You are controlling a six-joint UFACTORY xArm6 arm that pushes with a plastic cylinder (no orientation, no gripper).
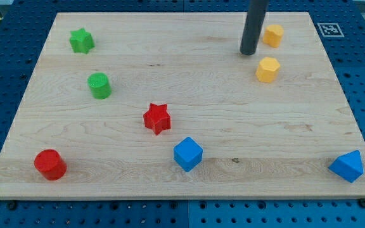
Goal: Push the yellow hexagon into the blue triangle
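Observation:
Two yellow blocks sit at the view's upper right. The upper one looks like a pentagon. The lower one looks like the yellow hexagon, though the shapes are hard to tell apart. The blue triangle lies at the view's bottom right, near the board's edge. My tip rests on the board just left of both yellow blocks, between them in height. It touches neither.
A blue cube sits at bottom centre and a red star is up-left of it. A red cylinder is at bottom left. A green cylinder and a green star are at the left. The wooden board lies on a blue pegboard.

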